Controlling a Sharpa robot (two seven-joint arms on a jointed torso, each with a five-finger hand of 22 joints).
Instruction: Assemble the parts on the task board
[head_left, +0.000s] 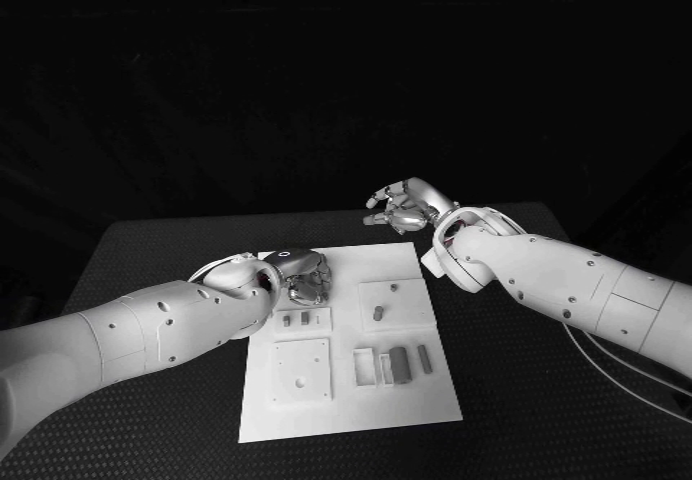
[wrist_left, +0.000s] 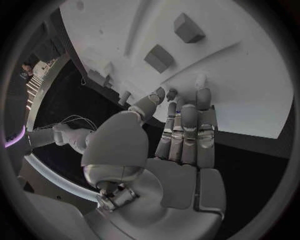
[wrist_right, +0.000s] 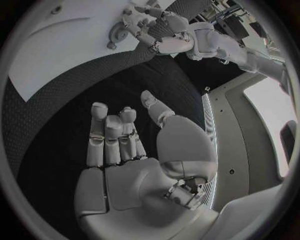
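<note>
A black table with a finely textured top carries the white task board, which lies flat at its middle.

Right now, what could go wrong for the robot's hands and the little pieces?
1. The left hand hovers low over the task board near a pair of small parts; coming down a little off, it might knock them away.
2. The right hand is open above the bare table beyond the board, so swinging in it could bump the board's edge and shift everything.
</note>
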